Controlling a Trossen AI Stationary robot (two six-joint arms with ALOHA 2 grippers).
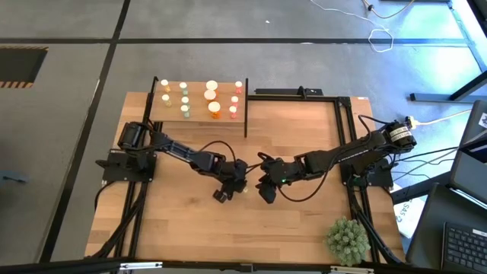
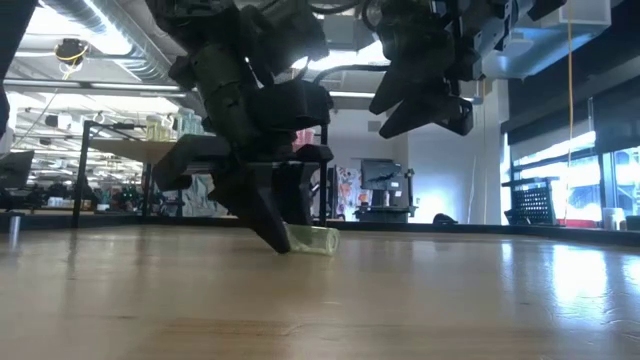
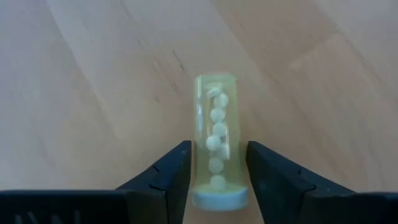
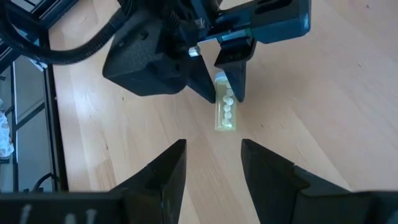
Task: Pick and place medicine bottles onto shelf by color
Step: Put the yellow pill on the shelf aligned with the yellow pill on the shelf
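Observation:
A pale green medicine bottle [image 3: 216, 124] with white pills inside and a white cap [image 3: 217, 199] lies on its side on the wooden table [image 1: 304, 221], near the middle. My left gripper [image 3: 217, 152] is open and slants down over it, one finger on either side of the bottle's cap end; narrow gaps show on both sides. In the low view the left fingertips [image 2: 278, 238] are down at the tabletop beside the bottle [image 2: 315, 240]. My right gripper [image 4: 211, 146] hangs open above the table, just to the right, with nothing between its fingers. The shelf [image 1: 199, 114] at the far left carries several bottles.
A spiky green plant ball [image 1: 348, 240] sits at the near right corner. A black frame [image 1: 297, 93] runs along the far edge, to the right of the shelf. Bare wood lies in front of both grippers. Cables trail from both arms.

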